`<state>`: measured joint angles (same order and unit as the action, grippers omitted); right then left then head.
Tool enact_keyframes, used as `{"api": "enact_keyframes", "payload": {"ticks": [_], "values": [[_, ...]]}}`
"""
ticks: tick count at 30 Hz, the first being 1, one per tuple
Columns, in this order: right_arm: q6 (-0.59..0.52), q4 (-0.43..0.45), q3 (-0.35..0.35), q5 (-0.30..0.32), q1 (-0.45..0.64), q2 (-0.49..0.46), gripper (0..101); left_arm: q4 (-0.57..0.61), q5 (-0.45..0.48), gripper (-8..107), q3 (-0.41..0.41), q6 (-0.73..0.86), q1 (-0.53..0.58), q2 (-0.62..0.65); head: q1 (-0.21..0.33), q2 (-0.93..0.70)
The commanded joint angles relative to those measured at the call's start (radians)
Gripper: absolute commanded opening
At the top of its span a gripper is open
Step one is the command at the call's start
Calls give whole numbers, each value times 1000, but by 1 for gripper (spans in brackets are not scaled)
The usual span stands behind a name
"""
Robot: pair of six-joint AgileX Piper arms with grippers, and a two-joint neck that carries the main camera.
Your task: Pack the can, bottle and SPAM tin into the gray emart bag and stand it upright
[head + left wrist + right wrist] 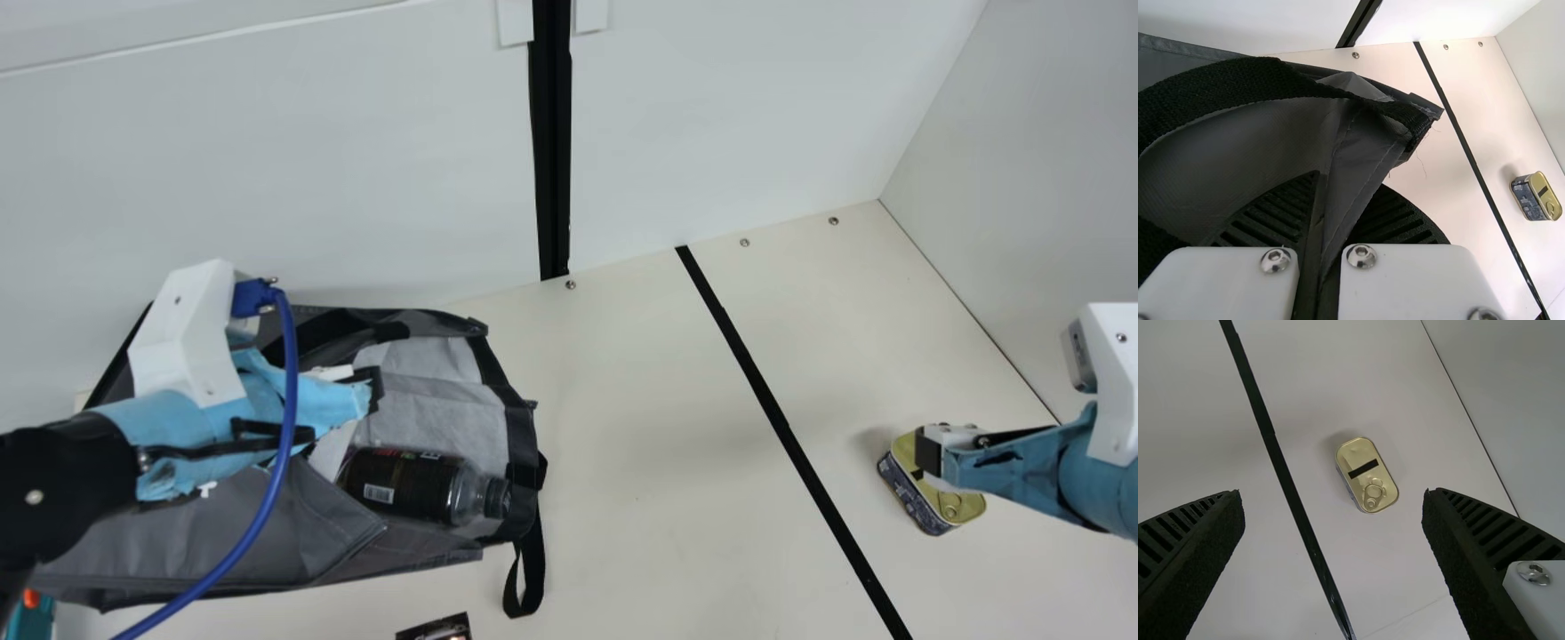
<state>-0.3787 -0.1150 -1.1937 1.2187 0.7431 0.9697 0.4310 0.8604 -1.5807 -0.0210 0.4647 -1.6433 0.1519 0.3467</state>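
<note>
bag edge [1361, 160] is clenched in left hand [369, 391]; right hand [930, 455] gapes wide above tin [1353, 457].

No legible print (bottle [413, 487] included)

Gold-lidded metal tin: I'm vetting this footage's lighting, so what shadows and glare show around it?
Main view: faint, soft shadow left of the gold-lidded metal tin on the cream table. Left wrist view: soft shadow at its upper left. Right wrist view: similar shadow; small glints low on the black stripe.
</note>
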Motion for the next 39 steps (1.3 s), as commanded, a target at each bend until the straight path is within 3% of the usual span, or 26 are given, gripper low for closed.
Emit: {"api": "enact_keyframes", "payload": {"ticks": [1, 14, 39], "values": [[-31, -7, 2, 1, 25, 13, 95, 0, 0, -8, 0, 0, 0, 0, 23, 2], [-187, -39, -11, 1, 133, 121, 95, 0, 0, -8, 0, 0, 0, 0, 23, 2], [-401, -99, -25, 1, 175, 310, 95, 0, 0, -8, 0, 0, 0, 0, 23, 2]]}}
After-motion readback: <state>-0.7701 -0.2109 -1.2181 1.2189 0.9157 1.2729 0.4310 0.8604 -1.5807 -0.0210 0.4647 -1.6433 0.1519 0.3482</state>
